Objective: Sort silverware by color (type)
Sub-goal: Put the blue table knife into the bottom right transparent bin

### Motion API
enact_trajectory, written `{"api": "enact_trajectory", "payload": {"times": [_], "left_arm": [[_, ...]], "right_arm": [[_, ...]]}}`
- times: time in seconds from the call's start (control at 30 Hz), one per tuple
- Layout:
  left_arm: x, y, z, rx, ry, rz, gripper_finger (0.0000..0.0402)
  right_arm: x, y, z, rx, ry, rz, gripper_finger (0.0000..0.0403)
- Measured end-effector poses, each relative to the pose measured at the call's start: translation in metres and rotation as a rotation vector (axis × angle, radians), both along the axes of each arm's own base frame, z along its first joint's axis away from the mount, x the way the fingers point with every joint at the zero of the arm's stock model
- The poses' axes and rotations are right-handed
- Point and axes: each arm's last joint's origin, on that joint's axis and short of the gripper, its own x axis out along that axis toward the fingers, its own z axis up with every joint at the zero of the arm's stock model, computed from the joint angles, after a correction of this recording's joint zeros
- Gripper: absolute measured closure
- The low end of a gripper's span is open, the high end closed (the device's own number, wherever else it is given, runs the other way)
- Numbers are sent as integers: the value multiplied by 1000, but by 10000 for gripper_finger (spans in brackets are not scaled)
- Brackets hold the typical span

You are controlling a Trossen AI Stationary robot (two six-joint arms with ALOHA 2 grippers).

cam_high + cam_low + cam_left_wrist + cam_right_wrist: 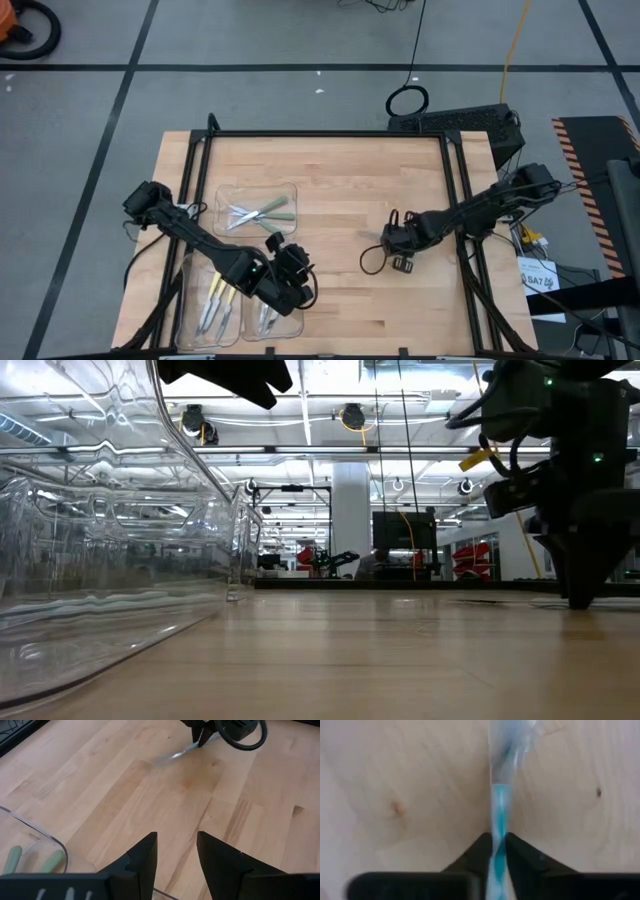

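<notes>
My right gripper (pixel 499 845) pinches the slim light-blue-handled metal utensil (pixel 499 820), frame centre; lift vertically, keeping it centred. My left gripper (pixel 177 855) stands half-open.

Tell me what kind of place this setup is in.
Probably a robotics lab or open workshop hall. A wooden table stands on a grey floor marked with black tape lines; cables trail across it, and the low view shows ceiling strip lights and more equipment racks behind.
</notes>
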Motion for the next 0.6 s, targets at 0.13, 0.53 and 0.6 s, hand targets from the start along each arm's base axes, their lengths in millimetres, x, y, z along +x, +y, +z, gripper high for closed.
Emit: {"api": "enact_trajectory", "payload": {"times": [0.13, 0.53, 0.6], "left_arm": [[0, 0, 0, -1, -1, 0, 254], [1, 1, 0, -1, -2, 3, 254], [1, 1, 0, 3, -2, 1, 254]], "right_arm": [[0, 0, 0, -9, 8, 116, 386], [11, 9, 26, -162, -113, 395, 387], [13, 16, 31, -164, -152, 450, 387]]}}
